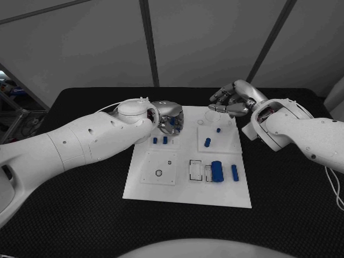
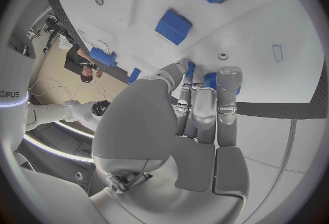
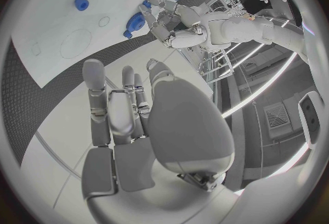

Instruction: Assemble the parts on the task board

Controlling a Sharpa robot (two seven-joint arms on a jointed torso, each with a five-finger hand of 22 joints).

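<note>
While the left hand (image 1: 166,119) is held over the task board's (image 1: 187,196) far left corner, fingers (image 2: 228,98) curled on a small blue part (image 2: 211,79), the right hand (image 1: 233,99) is hovering over the far right corner, fingers curled, nothing held. Other blue parts (image 1: 217,171) are lying mid-board on the bench (image 1: 79,215).

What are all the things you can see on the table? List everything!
task board: one, white, middle of the table.
parts: several, blue; two small ones by the left hand, two mid-board, a big and a slim one toward the near right.
table: one, black, under the board.
left hand: one, silver, over the board's far left edge, fingers curled above small parts.
right hand: one, silver, fingers curled in, above the board's far right corner.
</note>
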